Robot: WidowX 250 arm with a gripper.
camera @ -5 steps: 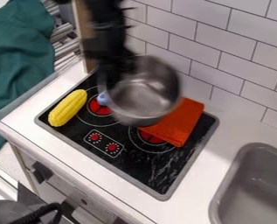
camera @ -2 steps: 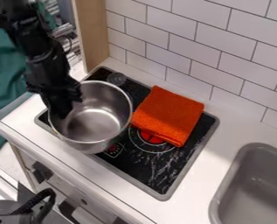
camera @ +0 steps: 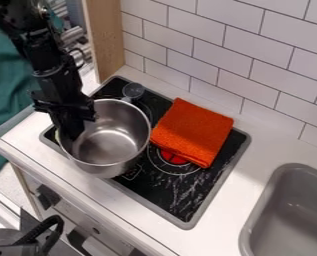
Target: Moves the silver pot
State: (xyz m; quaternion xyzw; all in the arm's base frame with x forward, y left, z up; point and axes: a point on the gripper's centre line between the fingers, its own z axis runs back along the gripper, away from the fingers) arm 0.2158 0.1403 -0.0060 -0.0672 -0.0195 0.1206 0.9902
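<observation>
The black two-finger gripper [camera: 72,131] I am running from afar holds a deep, silver metal pot [camera: 110,142] by its wall at the side of the stove nearest the arm, its fingers closed on the rim with only the metal between them. The carry is in hand, by my reading, at or near its lowering stage; whether the pot hangs or is propped on something beneath, I cannot tell. Next calls for a level, gentle descent and a check for firm support, then release. The slick, curved wall could swing or slip if I let go early.

Brushed grey steel lines the round bowl, brightest at its flat base, just beside the fingers. Beyond the bowl from the fingers, a folded orange cloth [camera: 193,131], thick and nubby, lies on the smooth black stove top [camera: 187,192], marked with pale streaks. Farther from the fingers than the bowl's near rim, a round, see-through grey piece [camera: 132,90] sits by the wall side. Farthest off, a grey, round-cornered sink [camera: 252,225] is set in the smooth white countertop [camera: 262,150].
</observation>
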